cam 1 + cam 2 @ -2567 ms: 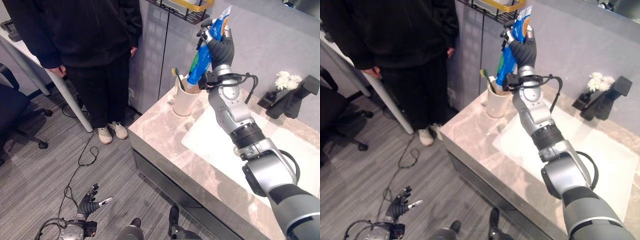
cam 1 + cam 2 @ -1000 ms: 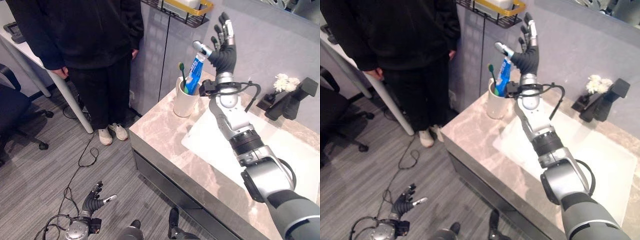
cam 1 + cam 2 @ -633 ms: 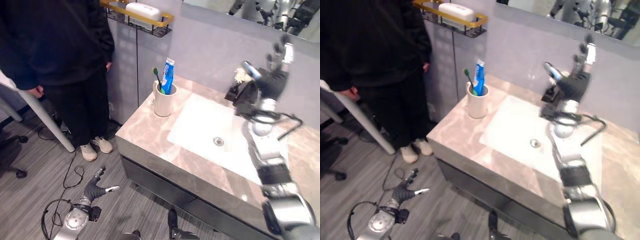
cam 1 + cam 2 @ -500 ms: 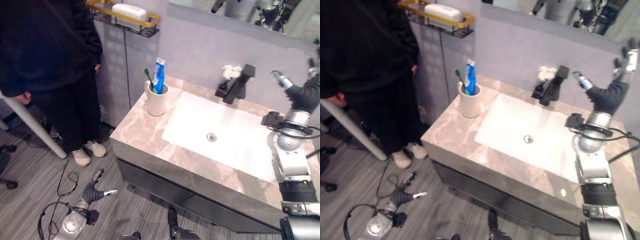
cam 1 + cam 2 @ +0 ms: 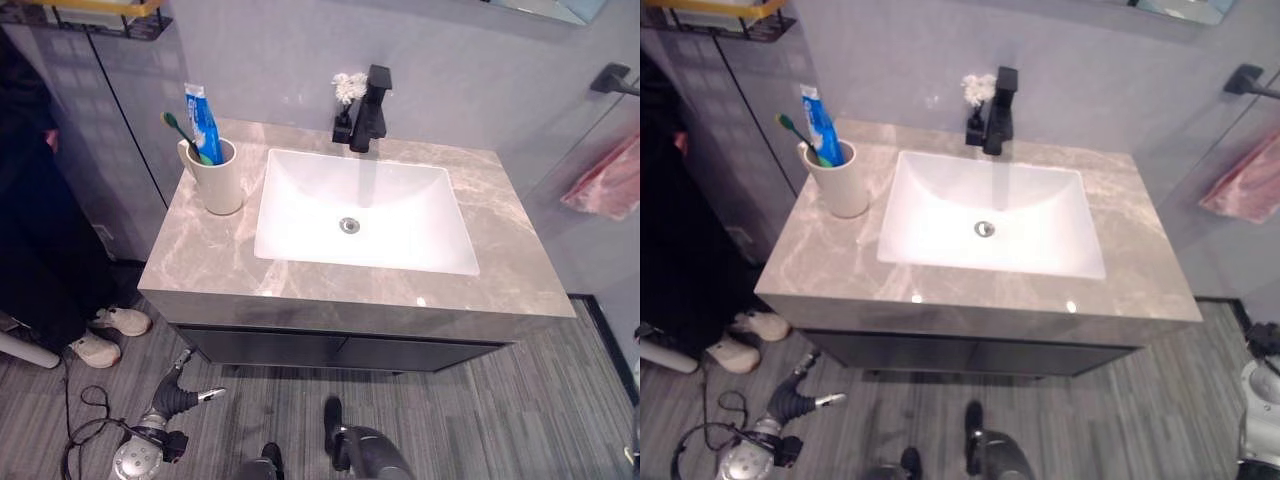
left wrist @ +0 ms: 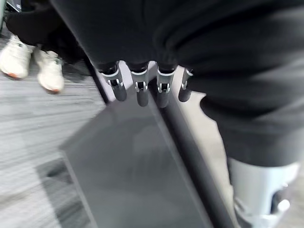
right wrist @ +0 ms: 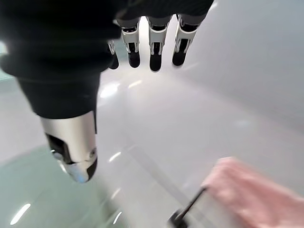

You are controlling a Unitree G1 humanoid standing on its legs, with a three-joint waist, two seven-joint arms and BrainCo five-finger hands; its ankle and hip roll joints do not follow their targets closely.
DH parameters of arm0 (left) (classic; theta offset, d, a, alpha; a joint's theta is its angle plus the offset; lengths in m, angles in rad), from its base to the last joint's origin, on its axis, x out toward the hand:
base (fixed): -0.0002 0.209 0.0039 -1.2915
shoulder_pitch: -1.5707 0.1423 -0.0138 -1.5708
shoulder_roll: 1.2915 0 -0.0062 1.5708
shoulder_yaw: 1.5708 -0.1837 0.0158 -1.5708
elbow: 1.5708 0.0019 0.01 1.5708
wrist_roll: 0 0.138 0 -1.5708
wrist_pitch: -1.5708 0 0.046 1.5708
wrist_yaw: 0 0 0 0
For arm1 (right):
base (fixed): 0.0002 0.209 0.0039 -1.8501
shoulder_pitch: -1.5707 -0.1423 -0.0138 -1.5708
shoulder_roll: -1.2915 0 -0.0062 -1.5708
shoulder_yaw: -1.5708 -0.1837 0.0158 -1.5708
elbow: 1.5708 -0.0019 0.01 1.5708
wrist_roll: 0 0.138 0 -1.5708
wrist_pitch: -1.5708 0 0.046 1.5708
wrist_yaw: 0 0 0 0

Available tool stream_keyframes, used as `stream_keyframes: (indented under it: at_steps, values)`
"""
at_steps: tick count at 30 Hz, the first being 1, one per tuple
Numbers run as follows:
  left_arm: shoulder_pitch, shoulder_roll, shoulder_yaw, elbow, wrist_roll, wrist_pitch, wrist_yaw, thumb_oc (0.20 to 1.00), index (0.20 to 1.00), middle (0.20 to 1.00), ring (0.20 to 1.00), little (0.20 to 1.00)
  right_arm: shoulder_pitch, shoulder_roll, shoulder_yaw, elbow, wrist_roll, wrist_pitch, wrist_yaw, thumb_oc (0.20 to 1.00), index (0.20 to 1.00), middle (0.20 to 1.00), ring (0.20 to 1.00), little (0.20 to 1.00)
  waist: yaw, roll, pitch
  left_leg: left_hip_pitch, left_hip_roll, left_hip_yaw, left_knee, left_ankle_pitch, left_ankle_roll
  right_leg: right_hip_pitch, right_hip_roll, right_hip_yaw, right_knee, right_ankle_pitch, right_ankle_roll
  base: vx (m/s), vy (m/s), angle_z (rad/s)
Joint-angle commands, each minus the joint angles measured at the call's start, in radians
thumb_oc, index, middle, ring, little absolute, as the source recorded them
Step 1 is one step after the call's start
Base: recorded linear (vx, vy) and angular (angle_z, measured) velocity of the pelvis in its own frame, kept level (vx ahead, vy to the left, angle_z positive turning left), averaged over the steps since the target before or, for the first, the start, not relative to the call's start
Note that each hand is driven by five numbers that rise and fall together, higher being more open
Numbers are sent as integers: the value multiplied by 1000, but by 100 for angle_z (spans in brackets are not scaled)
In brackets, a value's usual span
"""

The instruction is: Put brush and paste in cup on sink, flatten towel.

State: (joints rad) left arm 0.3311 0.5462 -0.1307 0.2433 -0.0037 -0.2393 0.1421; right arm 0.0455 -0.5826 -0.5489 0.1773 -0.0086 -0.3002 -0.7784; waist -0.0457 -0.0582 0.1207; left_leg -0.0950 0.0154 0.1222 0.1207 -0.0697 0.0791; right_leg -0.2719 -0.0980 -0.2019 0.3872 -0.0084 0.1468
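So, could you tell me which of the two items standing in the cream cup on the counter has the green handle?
The toothbrush has the green handle: thin, leaning toward the cup's outer side. The other item is the taller, flat blue toothpaste tube.

The pink towel (image 5: 608,180) and the wall rack (image 5: 95,14) are cut off by the edges.

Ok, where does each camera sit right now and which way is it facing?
Left eye: on the head, looking down at the sink, cup, tap; left hand low by the floor.
Right eye: same scene from slightly aside; both share the pink towel.
Left wrist: along open fingers at the dark cabinet, a person's shoes.
Right wrist: along the open right hand at the wall; towel shared with the eyes.
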Motion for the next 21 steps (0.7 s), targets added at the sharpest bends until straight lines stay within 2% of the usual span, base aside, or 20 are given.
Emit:
stream_keyframes:
  at_steps: [1,2,6,9,10,12,14,16,17,18,19,20,21]
  values:
    - [-8,44,22,-21,-53,-13,0,1000,1000,1000,1000,1000,-87,-44,-15,66,66,-26,-40,1000,1000,1000,1000,1000,46,-38,-40,-3,-57,-24,-67,10,-25,105,27,10,-152,-9,-7,-1,-60,-53]
    - [-31,20,20,6,-65,-3,-1,1000,1000,1000,1000,1000,-52,-15,-21,145,127,-30,-37,1000,1000,1000,1000,1000,42,-49,-43,-13,-68,-21,-43,1,-30,125,53,47,-221,-22,-24,16,-52,-43]
    - [-43,-17,18,34,-97,5,6,1000,1000,1000,1000,1000,-13,13,4,366,219,-17,-15,1000,1000,1000,1000,1000,41,-35,-42,-7,-62,-10,-27,-14,-38,137,69,67,-276,-17,-41,49,-80,-13]
    - [-57,-30,-1,39,-101,6,-1,1000,1000,1000,1000,1000,1,33,50,569,314,3,64,1000,1000,1000,1000,1000,34,-22,-29,-11,-55,-10,3,-21,-51,157,70,71,-312,-17,-50,36,-94,-3]
    - [-61,-33,-4,38,-104,6,-3,1000,1000,1000,1000,1000,-8,32,66,613,360,-3,97,1000,1000,1000,1000,1000,32,-19,-23,-22,-55,-11,29,-26,-58,163,70,73,-321,-17,-55,-2,-80,-3]
    - [-76,-34,-15,38,-112,3,-6,1000,1000,1000,1000,1000,-14,57,127,772,419,28,180,1000,1000,1000,1000,1000,39,-12,3,-60,-52,-6,127,-42,-82,179,62,68,-331,-23,-66,-20,-98,1]
    - [-90,-40,-21,43,-112,-6,-6,1000,1000,1000,1000,1000,-31,74,180,847,456,45,240,1000,1000,1000,1000,1000,38,-6,28,-120,-49,-7,241,8,-125,184,57,64,-345,-14,-80,-46,-98,15]
    - [-104,-42,-32,46,-112,-13,-9,1000,1000,1000,1000,1000,-59,103,234,974,493,79,310,1000,1000,1000,1000,1000,61,7,53,-167,-60,-65,334,54,-166,192,56,62,-351,-13,-93,-17,-59,18]
    - [-101,-42,-32,42,-116,-14,-7,1000,1000,1000,1000,1000,-69,110,242,997,514,86,321,1000,1000,1000,1000,1000,65,8,53,-171,-62,-78,325,48,-164,192,52,64,-354,-15,-93,21,3,18]
    - [-98,-39,-30,30,-116,-13,-9,1000,1000,1000,1000,1000,-78,130,266,1032,528,104,357,1000,1000,1000,1000,1000,64,10,49,-173,-31,-74,291,47,-156,196,46,62,-361,-17,-89,70,46,2]
    - [-94,-36,-31,18,-114,-10,-15,1000,1000,1000,1000,1000,-71,159,288,1067,542,118,389,1000,1000,1000,1000,1000,63,7,43,-168,21,-55,228,51,-154,202,30,52,-370,-17,-80,109,79,5]
    - [-91,-33,-32,13,-114,-10,-22,1000,1000,1000,1000,1000,-74,172,304,1084,545,130,400,1000,1000,1000,1000,1000,70,8,37,-161,45,-57,161,53,-149,210,21,48,-377,-18,-72,128,111,15]
    - [-89,-30,-29,5,-123,-15,-24,1000,1000,1000,1000,1000,-81,188,355,1099,508,145,430,1000,1000,1000,1000,1000,81,12,31,-154,64,-76,81,77,-152,214,16,50,-379,-19,-66,135,142,38]
